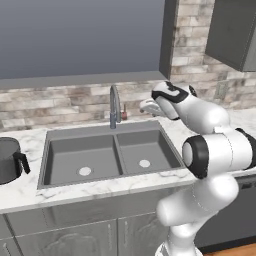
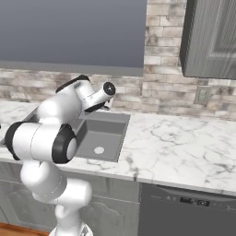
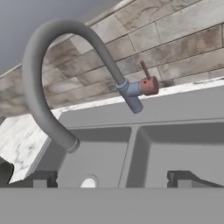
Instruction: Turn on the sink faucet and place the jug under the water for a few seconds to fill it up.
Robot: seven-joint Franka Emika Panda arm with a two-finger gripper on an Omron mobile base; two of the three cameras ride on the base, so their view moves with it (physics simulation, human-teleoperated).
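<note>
- Marble counter runs below a brick wall, with the double sink set into it.
- Faucet stands behind the basin divider; its reddish lever points up.
- Jug sits on the counter, left of the sink.
- Gripper hovers right of the faucet, fingers spread, holding nothing.

Even, soft rendered light, no glare; shadows faint (textures slightly blurry), edges undistorted.

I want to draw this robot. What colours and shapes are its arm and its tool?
The arm is glossy white, built of fat rounded tube segments with black bands at the joints. The tool ends in two small dark grey blocky fingertips.
</note>
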